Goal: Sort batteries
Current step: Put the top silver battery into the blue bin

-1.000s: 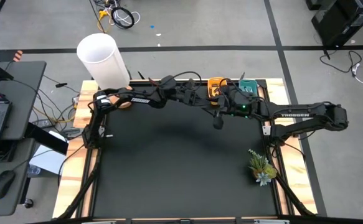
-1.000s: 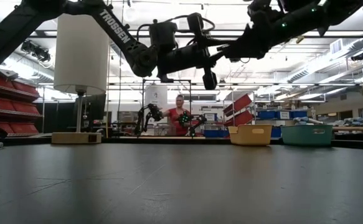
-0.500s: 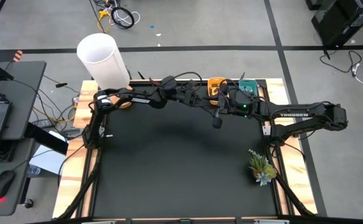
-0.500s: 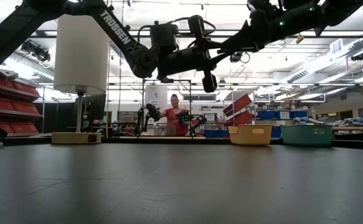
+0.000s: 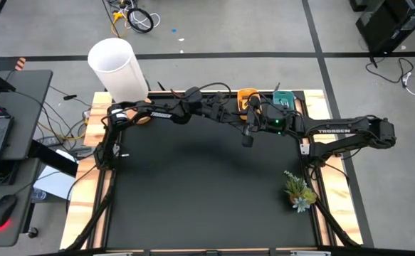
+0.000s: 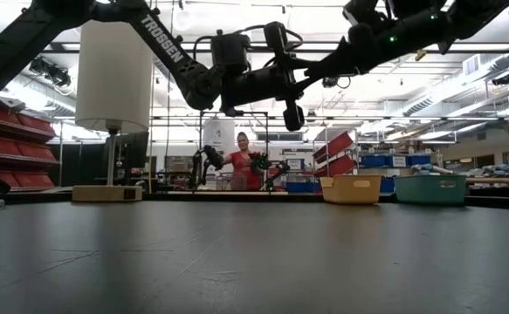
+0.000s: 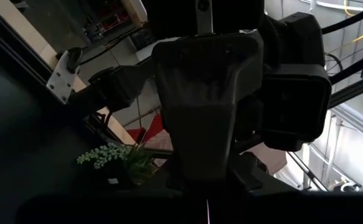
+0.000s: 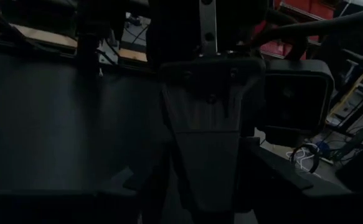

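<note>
The left gripper (image 5: 247, 135) and right gripper (image 5: 260, 114) hover at one o'clock beside the small yellow plastic tray (image 5: 246, 96) and teal plastic tray (image 5: 284, 98), probably for sorting, though I cannot tell whether either holds anything.

**My two pincers meet at the table's far edge**

My left pincer (image 5: 247, 139) hangs above the table (image 5: 193, 192), with my right pincer (image 5: 258, 108) just to the right of it. Behind them both sit two trays (image 5: 247, 97) side by side on the far rim. A tall lamp (image 5: 118, 70) stands well off to my left corner. A small plant (image 5: 299, 190) lies near the right rim, closer to me.
</note>
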Controlling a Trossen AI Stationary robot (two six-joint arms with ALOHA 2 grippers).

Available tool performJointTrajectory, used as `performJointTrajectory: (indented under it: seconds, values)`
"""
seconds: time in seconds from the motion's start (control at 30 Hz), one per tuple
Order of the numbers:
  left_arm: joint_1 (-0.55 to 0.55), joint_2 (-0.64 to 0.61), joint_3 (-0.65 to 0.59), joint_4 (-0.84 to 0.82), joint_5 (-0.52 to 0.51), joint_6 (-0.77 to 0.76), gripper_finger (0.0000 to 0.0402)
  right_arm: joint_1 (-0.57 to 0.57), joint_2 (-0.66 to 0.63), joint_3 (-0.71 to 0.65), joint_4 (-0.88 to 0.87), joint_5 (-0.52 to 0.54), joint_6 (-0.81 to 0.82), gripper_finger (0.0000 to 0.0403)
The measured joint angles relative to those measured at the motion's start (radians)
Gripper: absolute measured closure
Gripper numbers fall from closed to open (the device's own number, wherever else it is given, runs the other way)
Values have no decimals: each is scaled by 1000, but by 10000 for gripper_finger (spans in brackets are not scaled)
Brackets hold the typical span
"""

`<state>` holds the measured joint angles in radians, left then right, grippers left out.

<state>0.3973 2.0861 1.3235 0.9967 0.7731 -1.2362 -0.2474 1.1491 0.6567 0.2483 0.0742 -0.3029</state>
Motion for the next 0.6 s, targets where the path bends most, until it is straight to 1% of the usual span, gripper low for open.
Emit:
performJointTrajectory:
  seconds: [0.17,0.37,0.47,0.53,0.6]
  values:
    - [-2,0,0,7,4,0,348,-5,0,0,6,2,-12,219]
    - [-9,0,0,2,2,-6,348,-10,0,1,-13,1,-98,261]
    - [-10,0,-1,3,0,-20,347,-10,0,1,-14,2,-106,282]
    - [-10,0,-1,5,-1,-21,338,-10,0,1,-18,4,-106,293]
    - [-10,0,-1,20,-1,-24,320,-10,-1,1,-20,6,-108,302]
